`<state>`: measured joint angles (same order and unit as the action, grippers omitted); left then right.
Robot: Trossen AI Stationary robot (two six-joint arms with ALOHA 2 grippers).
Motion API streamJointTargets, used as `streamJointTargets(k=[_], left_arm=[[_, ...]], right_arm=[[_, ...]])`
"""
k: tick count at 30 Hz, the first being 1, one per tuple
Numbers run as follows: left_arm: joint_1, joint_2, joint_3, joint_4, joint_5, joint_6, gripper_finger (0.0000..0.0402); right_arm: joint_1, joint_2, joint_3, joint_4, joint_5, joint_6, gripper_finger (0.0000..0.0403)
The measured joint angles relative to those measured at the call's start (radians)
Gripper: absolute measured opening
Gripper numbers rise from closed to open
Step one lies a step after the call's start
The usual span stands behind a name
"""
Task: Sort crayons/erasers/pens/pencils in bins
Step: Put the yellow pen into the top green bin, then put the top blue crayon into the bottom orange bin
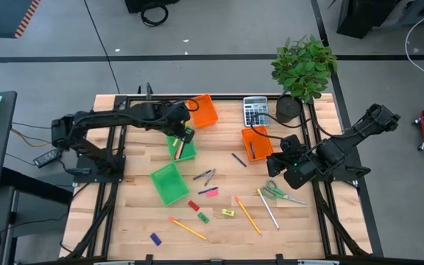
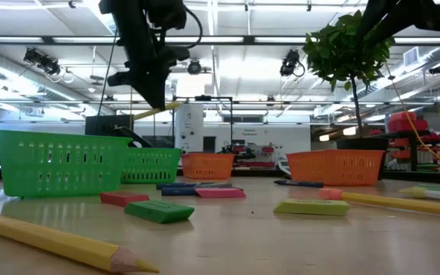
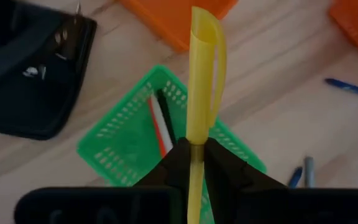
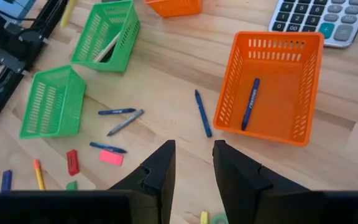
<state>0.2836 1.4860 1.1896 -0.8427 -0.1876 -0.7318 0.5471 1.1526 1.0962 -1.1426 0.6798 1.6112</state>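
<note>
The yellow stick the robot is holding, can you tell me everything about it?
The yellow stick is a long, thin pen, pinched between the closed fingers of the left gripper. It is yellow, with a clip on its cap, and the end pointing away from the wrist camera looks rounded. It hangs in the air above a green bin that already holds a few sticks. In the low view it juts out sideways from the gripper, well clear of the table. Only the gripper touches it.
</note>
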Motion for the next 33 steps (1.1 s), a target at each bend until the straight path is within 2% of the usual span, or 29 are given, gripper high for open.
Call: streamJointTargets(k=[9,14,20,27,33], left_arm=[[-0.014,0.020,-0.086,0.022,0.001,-0.123,0.0047],[-0.030,0.020,-0.146,0.071,0.039,-0.148,0.0049],[-0.029,0.020,-0.152,0.113,0.043,-0.139,0.0052],[-0.023,0.020,-0.152,0.135,0.041,-0.121,0.0097],[-0.030,0.020,-0.152,0.130,0.042,-0.120,0.0146]], right_arm=[[-0.002,0.000,0.000,0.014,-0.002,0.000,0.0115],[-0.002,0.000,0.000,0.016,-0.004,0.007,0.0115],[-0.002,0.000,0.000,0.016,-0.003,0.008,0.0115],[-0.002,0.000,0.000,0.016,-0.002,0.011,0.0115],[-0.002,0.000,0.000,0.016,-0.044,0.049,0.0115]])
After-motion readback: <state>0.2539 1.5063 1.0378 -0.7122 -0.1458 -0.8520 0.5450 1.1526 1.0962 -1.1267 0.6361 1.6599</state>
